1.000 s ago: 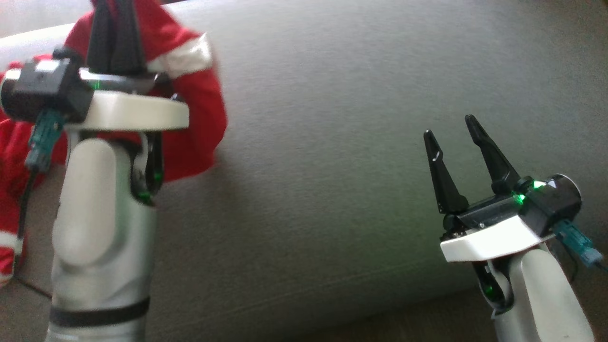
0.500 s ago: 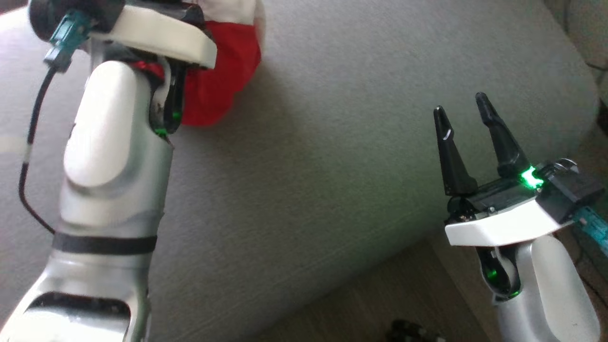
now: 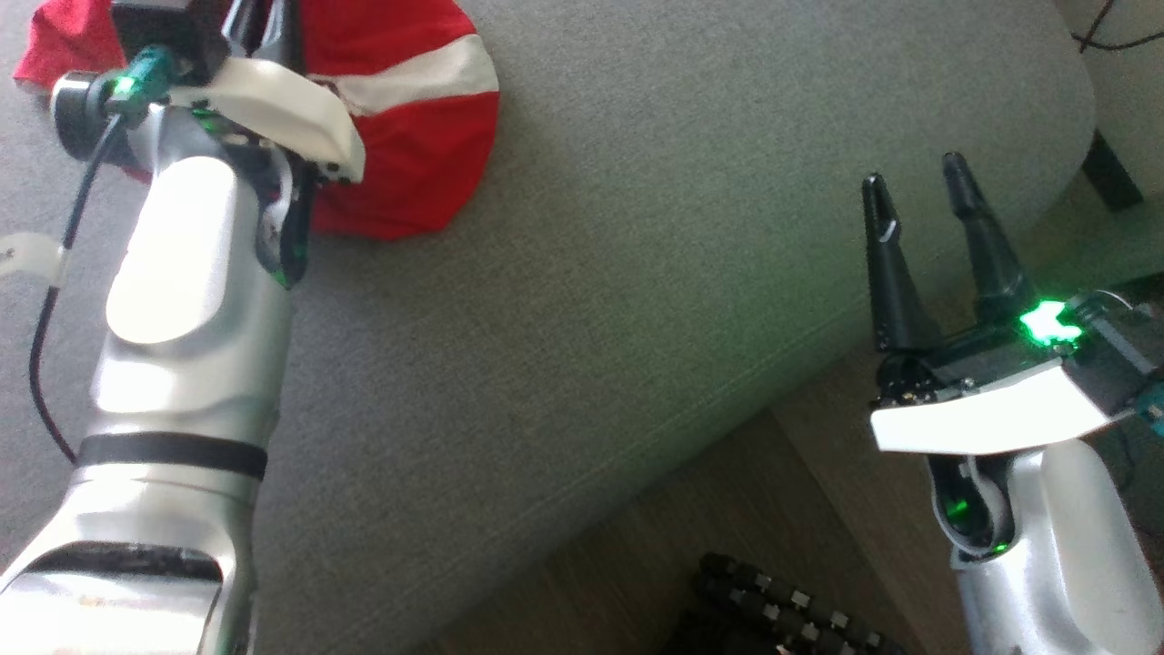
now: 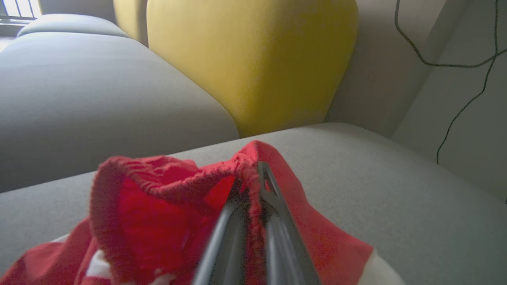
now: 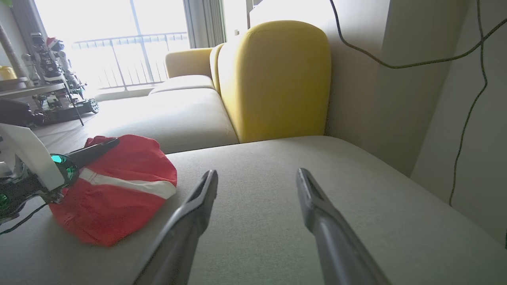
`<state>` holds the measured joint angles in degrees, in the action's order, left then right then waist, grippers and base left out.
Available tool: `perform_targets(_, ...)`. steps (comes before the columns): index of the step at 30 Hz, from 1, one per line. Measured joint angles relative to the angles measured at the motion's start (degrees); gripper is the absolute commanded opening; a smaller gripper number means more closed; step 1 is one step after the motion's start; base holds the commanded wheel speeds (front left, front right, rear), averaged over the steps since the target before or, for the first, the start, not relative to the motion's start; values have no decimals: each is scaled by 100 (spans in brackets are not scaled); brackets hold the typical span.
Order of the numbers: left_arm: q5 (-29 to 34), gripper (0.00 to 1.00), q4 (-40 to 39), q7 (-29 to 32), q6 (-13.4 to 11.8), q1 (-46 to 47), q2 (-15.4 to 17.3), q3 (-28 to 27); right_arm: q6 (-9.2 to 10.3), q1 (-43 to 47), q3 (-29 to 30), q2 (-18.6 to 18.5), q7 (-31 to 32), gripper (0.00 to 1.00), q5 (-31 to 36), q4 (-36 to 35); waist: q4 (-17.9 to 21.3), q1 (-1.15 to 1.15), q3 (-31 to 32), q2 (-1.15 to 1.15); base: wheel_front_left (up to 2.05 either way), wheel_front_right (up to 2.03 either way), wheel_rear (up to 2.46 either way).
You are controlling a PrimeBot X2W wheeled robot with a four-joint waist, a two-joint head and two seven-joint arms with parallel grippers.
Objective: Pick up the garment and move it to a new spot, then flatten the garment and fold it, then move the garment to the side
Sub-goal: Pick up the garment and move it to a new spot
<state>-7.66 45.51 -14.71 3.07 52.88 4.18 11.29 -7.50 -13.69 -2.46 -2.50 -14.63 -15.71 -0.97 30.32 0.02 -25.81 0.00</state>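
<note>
Lowered since onto the sofa cushion (image 3: 637, 318), the garment (image 3: 409, 155) remains clenched by the left end effector (image 4: 253, 190). Relocation is judged nearly done. The right end effector (image 3: 914, 182) is held released.

1. The right gripper (image 5: 256, 173) hovers over the grey cushion (image 5: 396, 221), fingers spread.
2. The garment (image 5: 119, 198) (red, one white band) lies bunched at left, with the left gripper (image 5: 111, 141) pinching its top.
3. A yellow backrest (image 5: 273, 79) stands behind.

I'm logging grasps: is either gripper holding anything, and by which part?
The left gripper is shut on the garment, pinching its ribbed red edge. The right gripper is open and holds nothing.
</note>
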Motion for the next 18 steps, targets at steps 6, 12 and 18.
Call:
perform_targets(6, -8, 100, -610, -1, -52, -123, -87, -104, 0, -46, -159, 2, 0, 100, 66, 3, -190, -2, 115, 0, 0, 0, 0)
perform_targets(12, -182, 100, -1564, -1, -44, -740, -183, -32, 0, -99, -211, -1, 0, 100, 312, 38, -818, -2, 300, 0, 0, 0, 0)
perform_targets(18, -868, 100, -1756, 0, -58, -1865, -198, 350, 0, -40, -278, -1, 0, 100, 581, 141, -1597, -2, 632, 0, 0, 0, 0)
